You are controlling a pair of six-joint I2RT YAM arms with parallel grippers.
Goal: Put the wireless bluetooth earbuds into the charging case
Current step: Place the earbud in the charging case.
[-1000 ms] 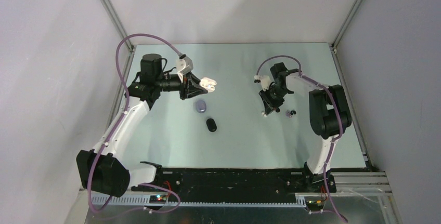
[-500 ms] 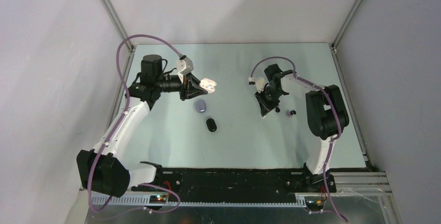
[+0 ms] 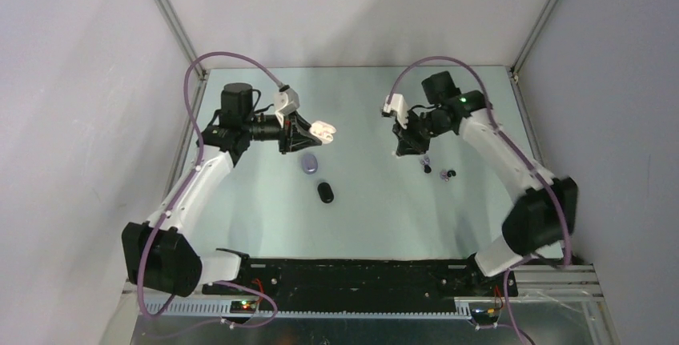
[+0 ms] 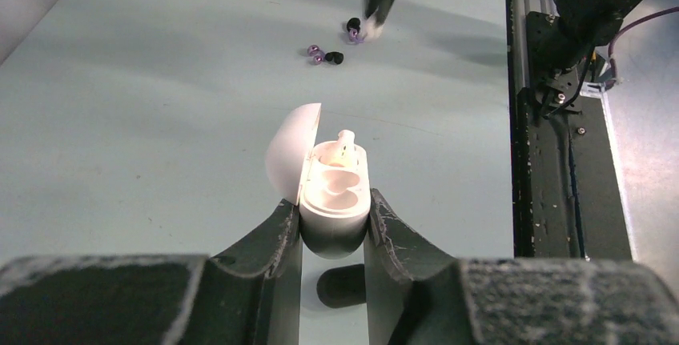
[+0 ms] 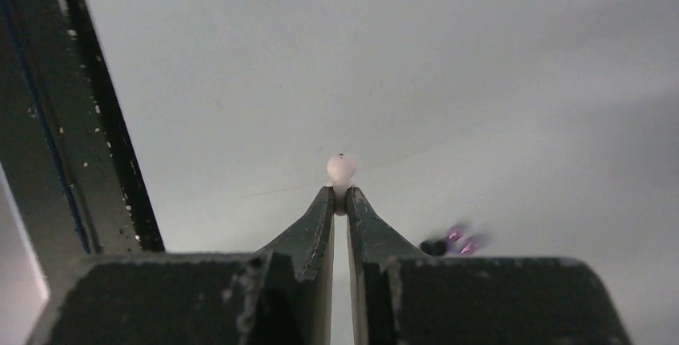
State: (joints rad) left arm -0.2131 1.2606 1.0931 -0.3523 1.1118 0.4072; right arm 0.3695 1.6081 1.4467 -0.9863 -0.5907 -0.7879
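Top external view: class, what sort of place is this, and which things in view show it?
Probably a robotics lab test cell: a left arm and right arm bolted to one table, plain white walls on a metal frame, and earbuds and small cases laid out.

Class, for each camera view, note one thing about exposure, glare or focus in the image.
Top external: soft, even light, yet the open white case looks washed out. Left wrist: the case glares, and its inner wells lose detail. Right wrist: the gripped white earbud is fairly sharp, while the purple buds at the lower right are smeared.
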